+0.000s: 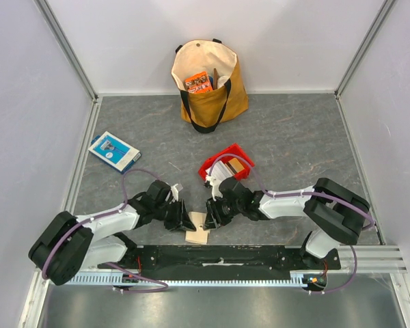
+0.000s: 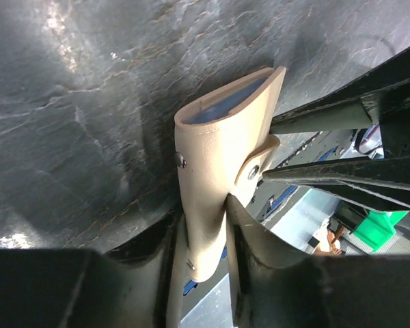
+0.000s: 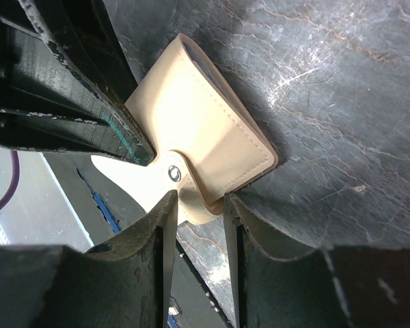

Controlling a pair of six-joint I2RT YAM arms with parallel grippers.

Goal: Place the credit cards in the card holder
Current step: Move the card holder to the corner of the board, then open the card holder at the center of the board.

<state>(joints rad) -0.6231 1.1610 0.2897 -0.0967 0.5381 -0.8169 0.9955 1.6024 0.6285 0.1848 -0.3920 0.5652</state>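
The beige card holder lies near the front edge between my two grippers. My left gripper is shut on its folded body; in the left wrist view the card holder is pinched between the fingers of that gripper. My right gripper is part open around the snap tab of the card holder, with the tab's end between the tips of that gripper. The credit cards, pale ones and an orange-brown one, lie in the red tray behind the right gripper.
A blue-and-white flat box lies at the left. A tan tote bag holding an orange packet stands at the back wall. The black rail runs along the front edge just below the card holder.
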